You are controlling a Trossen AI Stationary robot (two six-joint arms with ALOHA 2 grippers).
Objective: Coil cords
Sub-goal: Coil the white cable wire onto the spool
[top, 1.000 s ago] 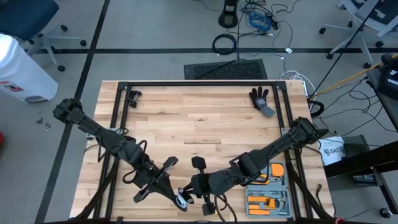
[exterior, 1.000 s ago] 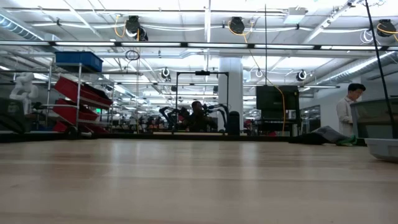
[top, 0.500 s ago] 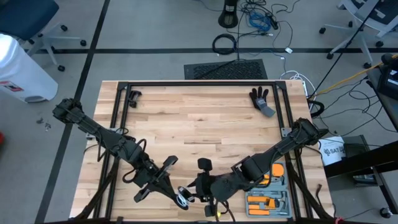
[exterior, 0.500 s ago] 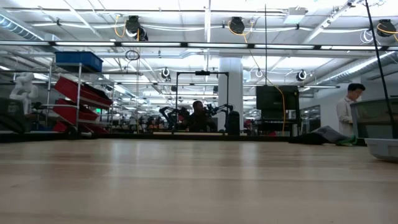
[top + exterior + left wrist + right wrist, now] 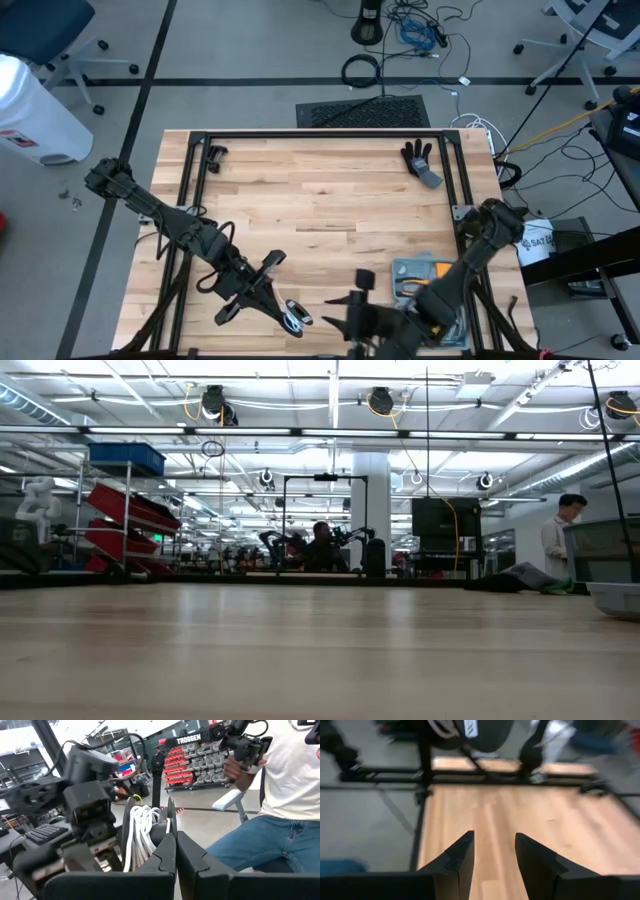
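The left hand (image 5: pixel 283 314) is held high over the near edge of the wooden bench (image 5: pixel 320 190), left of centre, with its fingers (image 5: pixel 167 855) pressed together on the black reel (image 5: pixel 292 320). In the left wrist view the reel (image 5: pixel 150 832) stands on edge between those fingers, and the white cord (image 5: pixel 140 832) lies wound around it in several loose turns, bunched on the side away from the fingertips. From above, the cord (image 5: pixel 290 318) shows only as a small pale loop at the reel, right at the tip of the left hand.

The right hand (image 5: pixel 352 318) is near the same front edge, to the right of the reel and clear of it. Its two fingers (image 5: pixel 462 855) stand apart with bare bench (image 5: pixel 520 820) showing between them, holding nothing.

An orange and grey tool case (image 5: pixel 425 275) lies on the bench by the right arm. A black glove (image 5: pixel 420 160) rests near the far right corner. Beyond the left hand a person (image 5: pixel 280 795) in a white shirt and jeans sits close, a hand (image 5: pixel 237 767) raised to a black handle.
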